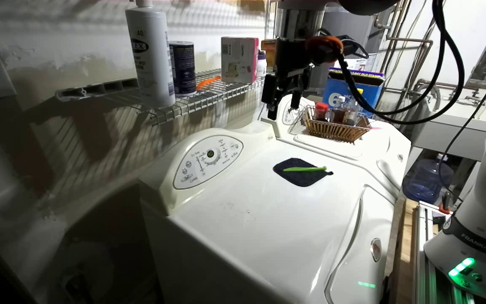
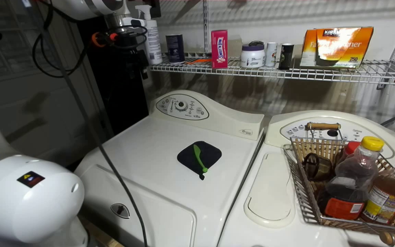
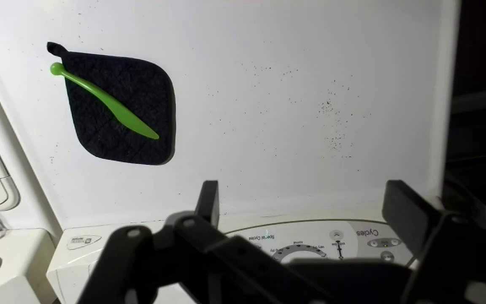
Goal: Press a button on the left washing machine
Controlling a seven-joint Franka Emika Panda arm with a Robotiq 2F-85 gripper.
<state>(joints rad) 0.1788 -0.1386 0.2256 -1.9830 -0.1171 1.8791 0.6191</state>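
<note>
The left washing machine (image 1: 243, 236) is glossy white with a broad flat top; it shows in an exterior view (image 2: 132, 147) and in the wrist view (image 3: 268, 126). Its oval control panel (image 1: 194, 166), with a round dial and small buttons, stands along the back edge, also in an exterior view (image 2: 195, 111). My gripper (image 1: 284, 109) is open and empty, pointing down above the machine, apart from it; it also shows in an exterior view (image 2: 139, 72). In the wrist view, the panel (image 3: 302, 230) appears upside down behind the open fingers (image 3: 304, 190); the gripper body hides part of it.
A dark pot holder (image 1: 298, 179) with a green plastic knife (image 1: 306, 169) lies on the machine's top. A wire shelf (image 1: 209, 90) with bottles and boxes runs along the wall above the panel. The other white machine (image 2: 269, 192) holds a basket (image 2: 303, 192) of bottles.
</note>
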